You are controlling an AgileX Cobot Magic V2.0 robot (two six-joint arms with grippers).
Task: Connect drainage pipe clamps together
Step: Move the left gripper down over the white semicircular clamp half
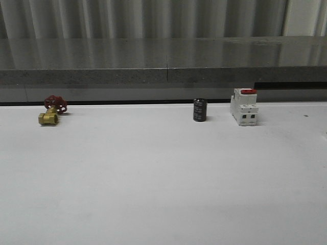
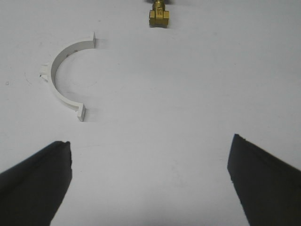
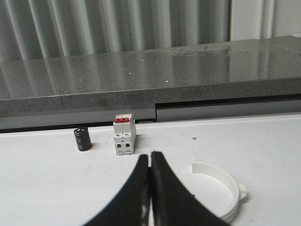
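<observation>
The left gripper (image 2: 150, 179) is spread wide above the white table (image 2: 188, 94), with one white plastic half-ring clamp (image 2: 59, 77) lying ahead. The right gripper (image 3: 150, 162), pressed together, has the other half-ring (image 3: 225, 186) beside it and should open first.

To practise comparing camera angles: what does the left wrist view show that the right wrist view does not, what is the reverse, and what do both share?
Left wrist view alone: a brass valve and the left gripper with its fingers wide apart.
Right wrist view alone: a black cylinder, a red-topped switch, a grey ledge and the right gripper, fingers together.
Both: the white table, and one white half-ring clamp each, lying apart from the fingers.
</observation>
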